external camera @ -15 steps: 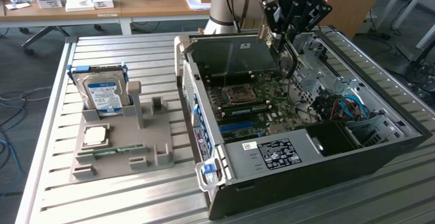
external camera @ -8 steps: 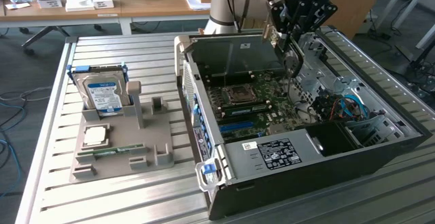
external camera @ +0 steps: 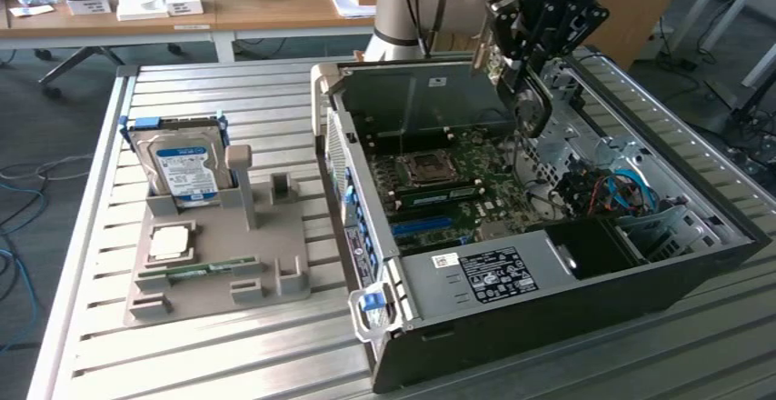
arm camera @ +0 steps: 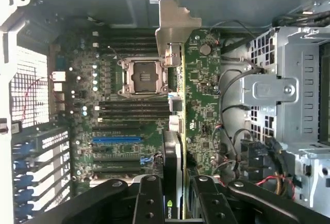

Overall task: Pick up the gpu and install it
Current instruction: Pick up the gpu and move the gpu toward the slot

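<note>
My fingers (arm camera: 176, 190), less than half open, clamped the gpu (arm camera: 173, 146) edge-on over the motherboard (arm camera: 203, 100); I judged it should descend upright and square, bracket (arm camera: 175, 22) toward the case wall (arm camera: 103, 2).

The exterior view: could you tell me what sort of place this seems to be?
Probably a robotics lab or workshop: a robot arm hangs over an open PC case on a slatted metal table, a hard drive stands in a grey fixture, and office desks sit behind.
</note>
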Available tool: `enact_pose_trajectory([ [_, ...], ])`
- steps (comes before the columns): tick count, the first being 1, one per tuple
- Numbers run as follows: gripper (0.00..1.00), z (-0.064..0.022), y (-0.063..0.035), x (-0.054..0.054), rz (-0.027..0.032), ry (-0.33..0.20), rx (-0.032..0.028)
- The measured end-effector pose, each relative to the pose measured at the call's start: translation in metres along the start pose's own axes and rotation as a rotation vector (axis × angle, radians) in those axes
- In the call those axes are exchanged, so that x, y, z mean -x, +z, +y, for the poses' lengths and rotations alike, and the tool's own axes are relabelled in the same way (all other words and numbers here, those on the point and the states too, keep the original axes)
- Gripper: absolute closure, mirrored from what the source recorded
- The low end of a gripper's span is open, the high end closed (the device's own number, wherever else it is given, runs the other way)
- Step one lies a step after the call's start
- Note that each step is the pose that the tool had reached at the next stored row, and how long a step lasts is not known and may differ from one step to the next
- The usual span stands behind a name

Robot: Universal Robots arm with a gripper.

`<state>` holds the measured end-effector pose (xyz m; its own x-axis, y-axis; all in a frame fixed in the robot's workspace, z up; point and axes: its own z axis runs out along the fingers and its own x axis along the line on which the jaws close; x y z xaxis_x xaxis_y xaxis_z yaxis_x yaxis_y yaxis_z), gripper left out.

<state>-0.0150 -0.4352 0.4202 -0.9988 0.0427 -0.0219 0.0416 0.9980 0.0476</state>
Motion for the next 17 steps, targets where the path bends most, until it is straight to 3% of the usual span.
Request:
enact_pose_trajectory([
  [17,0.73,0.0022,0.0021,0.054,0.005,-0.023,0.0004],
])
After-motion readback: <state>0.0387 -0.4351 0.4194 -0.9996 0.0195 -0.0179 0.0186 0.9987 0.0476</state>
